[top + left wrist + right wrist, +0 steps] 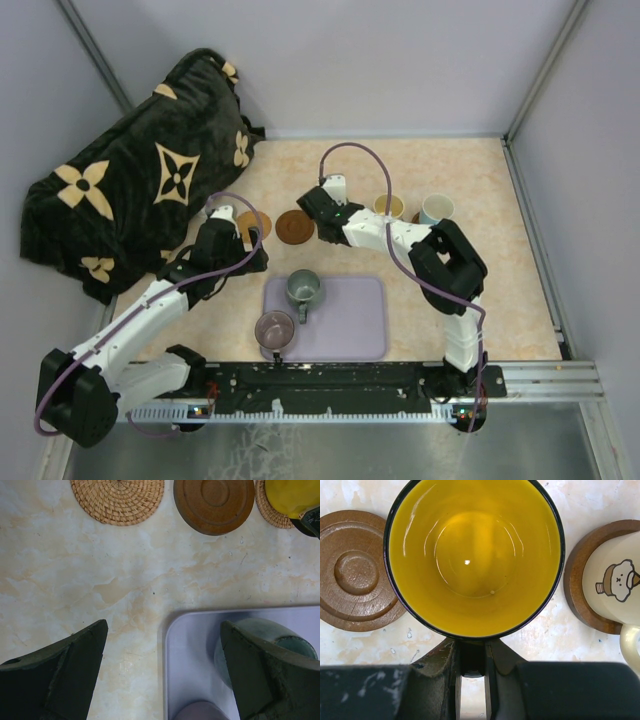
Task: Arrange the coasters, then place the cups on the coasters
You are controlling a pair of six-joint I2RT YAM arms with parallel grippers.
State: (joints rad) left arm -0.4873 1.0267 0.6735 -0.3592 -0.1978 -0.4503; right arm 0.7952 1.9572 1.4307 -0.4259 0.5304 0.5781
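Observation:
My right gripper [472, 647] is shut on the handle of the yellow-orange cup [474, 555], which I look straight down into. In the left wrist view that yellow cup [290, 497] sits over a woven coaster [270, 511]; whether it touches it I cannot tell. A second woven coaster [118, 500] and a brown wooden coaster [214, 505] lie bare beside it. The cream cup [615, 585] stands on a dark wooden coaster [575, 580]. My left gripper [164, 630] hangs open and empty over the tray's corner. From above, the right gripper [322, 205] hides the yellow cup.
The lavender tray [350, 335] lies near the front with the dark grey-green cup [303, 290] and the purple-grey cup [275, 330] on it. The light blue cup [436, 208] stands at the back right. A dark patterned blanket [140, 190] fills the back left.

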